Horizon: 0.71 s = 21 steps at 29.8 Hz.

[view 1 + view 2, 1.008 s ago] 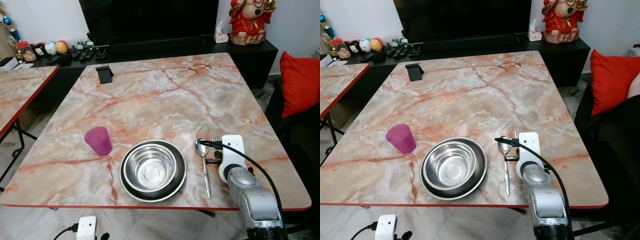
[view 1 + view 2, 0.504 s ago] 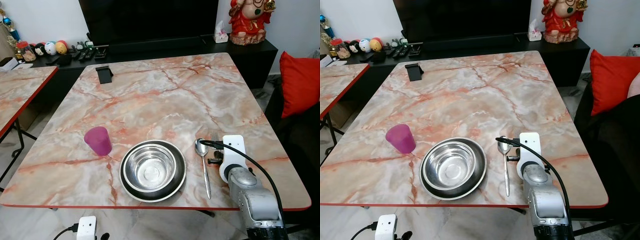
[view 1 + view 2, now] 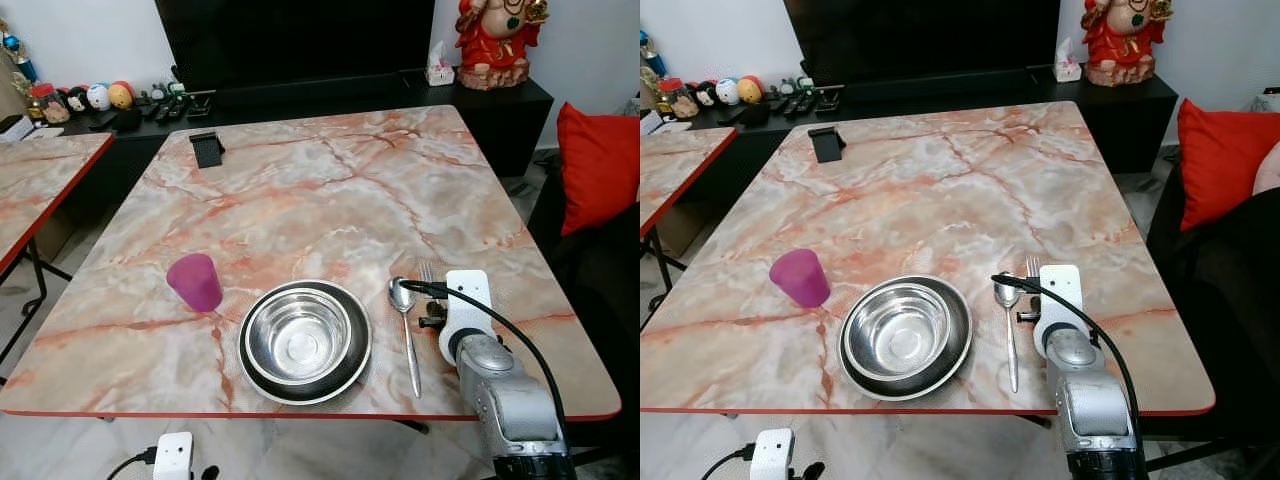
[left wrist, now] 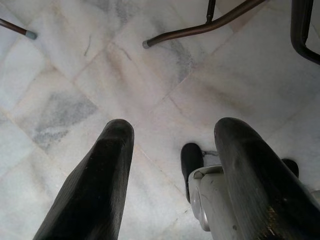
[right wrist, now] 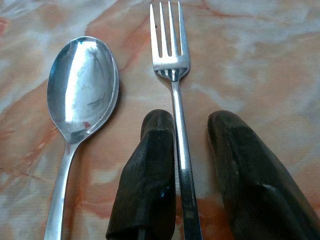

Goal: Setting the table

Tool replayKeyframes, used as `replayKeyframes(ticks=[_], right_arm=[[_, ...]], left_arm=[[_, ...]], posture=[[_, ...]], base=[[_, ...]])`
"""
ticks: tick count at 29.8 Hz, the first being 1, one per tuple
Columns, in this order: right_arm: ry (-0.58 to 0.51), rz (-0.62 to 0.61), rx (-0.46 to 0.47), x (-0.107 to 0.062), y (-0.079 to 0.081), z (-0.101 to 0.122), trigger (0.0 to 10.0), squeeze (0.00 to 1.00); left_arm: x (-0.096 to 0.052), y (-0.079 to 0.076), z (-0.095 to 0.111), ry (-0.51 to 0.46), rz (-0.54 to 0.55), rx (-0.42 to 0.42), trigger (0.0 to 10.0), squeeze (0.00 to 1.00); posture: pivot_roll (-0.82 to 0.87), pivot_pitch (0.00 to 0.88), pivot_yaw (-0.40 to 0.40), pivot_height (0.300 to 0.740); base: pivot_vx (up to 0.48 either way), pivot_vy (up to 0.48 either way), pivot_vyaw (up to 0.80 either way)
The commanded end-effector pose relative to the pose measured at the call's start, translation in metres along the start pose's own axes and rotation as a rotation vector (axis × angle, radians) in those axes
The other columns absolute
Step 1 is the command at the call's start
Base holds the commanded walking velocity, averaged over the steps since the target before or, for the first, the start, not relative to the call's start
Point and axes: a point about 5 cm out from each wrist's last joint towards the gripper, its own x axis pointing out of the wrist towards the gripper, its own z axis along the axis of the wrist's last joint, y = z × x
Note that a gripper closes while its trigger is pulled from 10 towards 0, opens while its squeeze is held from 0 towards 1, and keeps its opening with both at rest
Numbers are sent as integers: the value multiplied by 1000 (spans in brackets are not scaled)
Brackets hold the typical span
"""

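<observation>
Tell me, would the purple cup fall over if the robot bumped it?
Probably, yes. The purple cup stands upright on the table, looks like thin plastic, so likely light. Its wide rim is up, so it might tip before sliding.

Your 2 head views look forward and down over the pink-veined marble table [image 3: 330, 190], sharing nearly everything. Your right wrist view sits close above the steel fork [image 5: 172, 75], facing 12 o'clock. Your left wrist view faces the white marble floor [image 4: 75, 75].

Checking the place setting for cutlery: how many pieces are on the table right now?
2. A spoon lies just right of the steel bowl, and a fork lies beside the spoon, its handle between the right pincer fingers. None seems hidden.
</observation>
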Motion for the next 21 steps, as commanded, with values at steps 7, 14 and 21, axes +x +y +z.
replayKeyframes(ticks=[7, 14, 21], right_arm=[[-20, 30, 24, -3, 4, 7, 10000, 0], [-31, 33, 29, -5, 5, 12, 10000, 0], [-47, 18, 36, -6, 2, 17, 10000, 0]], left_arm=[[-1, 5, -1, 18, 11, -3, 10000, 0], [0, 5, -1, 18, 9, -2, 10000, 0], [0, 5, -1, 18, 10, -3, 10000, 0]], posture=[[-114, 0, 112, 740], [-114, 0, 112, 740], [-114, 0, 112, 740]], base=[[0, 0, 0], [0, 0, 0], [0, 0, 0]])
